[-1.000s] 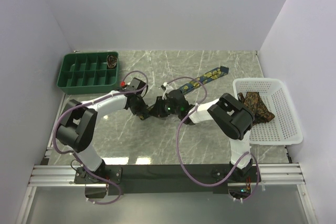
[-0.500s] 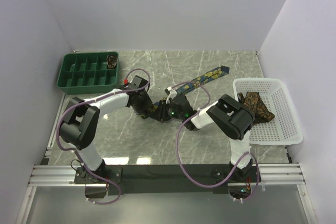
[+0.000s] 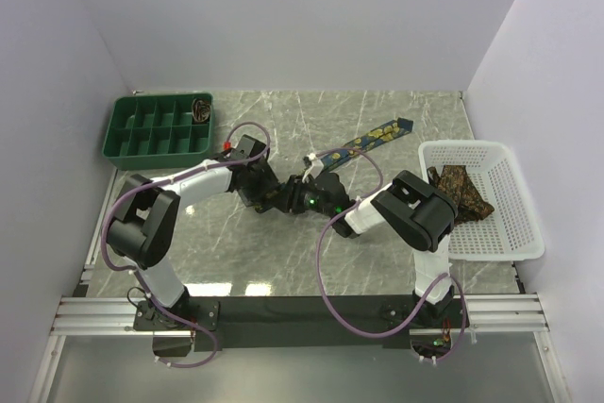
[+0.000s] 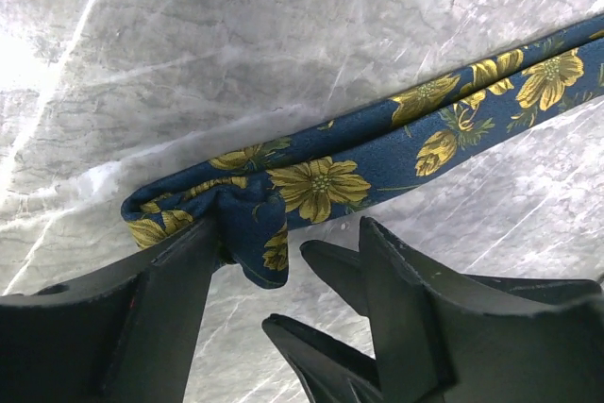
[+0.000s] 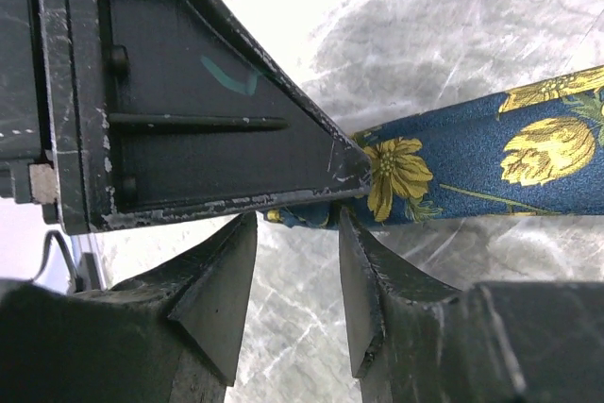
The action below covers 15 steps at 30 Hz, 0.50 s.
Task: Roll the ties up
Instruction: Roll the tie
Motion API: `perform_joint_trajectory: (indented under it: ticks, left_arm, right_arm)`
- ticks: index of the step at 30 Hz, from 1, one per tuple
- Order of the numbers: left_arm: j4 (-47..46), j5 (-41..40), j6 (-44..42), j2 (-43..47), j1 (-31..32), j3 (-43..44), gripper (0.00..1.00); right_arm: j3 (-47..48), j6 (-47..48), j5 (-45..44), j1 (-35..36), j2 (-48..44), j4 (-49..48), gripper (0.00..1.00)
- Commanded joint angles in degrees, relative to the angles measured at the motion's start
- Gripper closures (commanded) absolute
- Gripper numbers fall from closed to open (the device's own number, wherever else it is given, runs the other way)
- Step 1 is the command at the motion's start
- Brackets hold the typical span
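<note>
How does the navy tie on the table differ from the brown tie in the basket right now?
The navy tie has yellow flowers; the brown tie has a gold pattern. The navy tie lies stretched across the table, folded over at its near end; the brown tie sits bunched in the white basket. Both are patterned fabric, and neither is rolled.

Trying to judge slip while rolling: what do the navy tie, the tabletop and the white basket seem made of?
The navy tie: woven fabric, perhaps silk or polyester, faint sheen; it folds softly. The tabletop: grey veined marble look, glossy with glare; stone or laminate, cannot tell. The white basket: moulded plastic by its rigid open mesh walls.
</note>
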State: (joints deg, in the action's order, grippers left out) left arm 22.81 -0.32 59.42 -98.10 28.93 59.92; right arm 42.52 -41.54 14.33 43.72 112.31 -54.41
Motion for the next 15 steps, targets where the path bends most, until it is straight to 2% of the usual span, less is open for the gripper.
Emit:
perform_joint_trajectory:
  ticks: [1, 15]
  left_arm:
    - [0.7, -0.1, 0.1, -3.1, 0.2, -1.6, 0.31]
    - [-0.6, 1.5, 1.3, -3.2, 0.2, -1.9, 0.30]
  right_arm:
    - [-0.4, -1.2, -2.5, 0.2, -0.8, -4.8, 0.52]
    - [1.2, -5.2, -4.9, 1.5, 2.7, -6.1, 0.58]
